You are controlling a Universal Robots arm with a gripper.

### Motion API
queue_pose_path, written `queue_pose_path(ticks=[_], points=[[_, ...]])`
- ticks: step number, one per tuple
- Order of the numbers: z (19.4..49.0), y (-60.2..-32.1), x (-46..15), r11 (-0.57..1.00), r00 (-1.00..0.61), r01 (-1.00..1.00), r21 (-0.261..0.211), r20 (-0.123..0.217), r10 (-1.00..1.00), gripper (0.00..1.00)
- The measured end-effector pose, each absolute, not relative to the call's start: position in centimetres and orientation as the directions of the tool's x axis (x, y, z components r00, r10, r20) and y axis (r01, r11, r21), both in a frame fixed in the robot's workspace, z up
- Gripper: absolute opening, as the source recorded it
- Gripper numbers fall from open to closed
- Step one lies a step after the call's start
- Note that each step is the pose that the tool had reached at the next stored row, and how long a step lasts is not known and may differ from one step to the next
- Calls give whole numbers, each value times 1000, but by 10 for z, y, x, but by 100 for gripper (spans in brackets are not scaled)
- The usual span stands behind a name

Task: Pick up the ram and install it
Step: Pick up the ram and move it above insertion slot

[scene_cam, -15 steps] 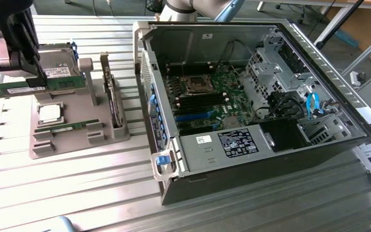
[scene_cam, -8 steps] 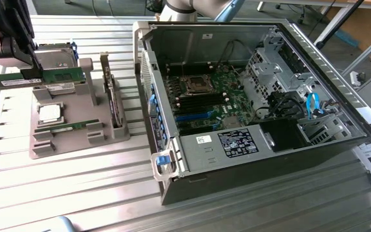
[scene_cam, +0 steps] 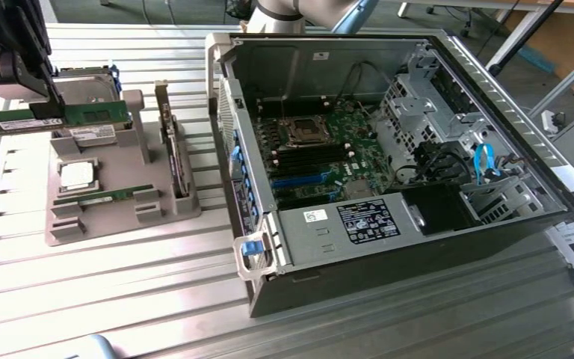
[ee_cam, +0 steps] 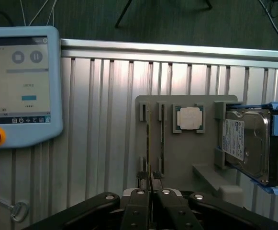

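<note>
Black fingers (ee_cam: pixel 138 203) of the gripper (ee_cam: pixel 150 182) are pressed together on the ram (scene_cam: pixel 63 120), pinching the thin green board between the pads so that from the wrist it shows edge-on. In the exterior view the stick hangs level below the fingers, gripped at about mid-length. Its flat faces stand upright and its long axis runs crosswise to the fingers, one end toward the exterior view's left and the other toward its right. Which long edge carries the contacts I cannot tell.

Beneath the fingers, and apart from the held stick, is the grey holder (scene_cam: pixel 117 217) with a silver processor (scene_cam: pixel 75 176) and a second green stick (scene_cam: pixel 102 196) lying in its front slot. The hard drive (scene_cam: pixel 87 86) stands just behind the fingers.

Well apart from the fingers, toward the exterior view's right and lower, the computer case (scene_cam: pixel 367 247) lies open. On its board the memory slots (scene_cam: pixel 312 158) sit just beside the processor socket (scene_cam: pixel 305 133). Their long axis appears to run roughly the same way as the held stick, so what separates stick from slots looks to be a matter of position more than of heading
</note>
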State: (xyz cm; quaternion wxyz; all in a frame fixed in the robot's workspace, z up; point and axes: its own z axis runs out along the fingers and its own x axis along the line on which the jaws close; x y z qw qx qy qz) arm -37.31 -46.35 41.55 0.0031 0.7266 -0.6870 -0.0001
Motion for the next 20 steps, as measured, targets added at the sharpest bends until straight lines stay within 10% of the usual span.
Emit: queue_pose_path(ticks=[20], points=[[416, -464, -358, -55, 55, -998, 5, 4, -998, 12]])
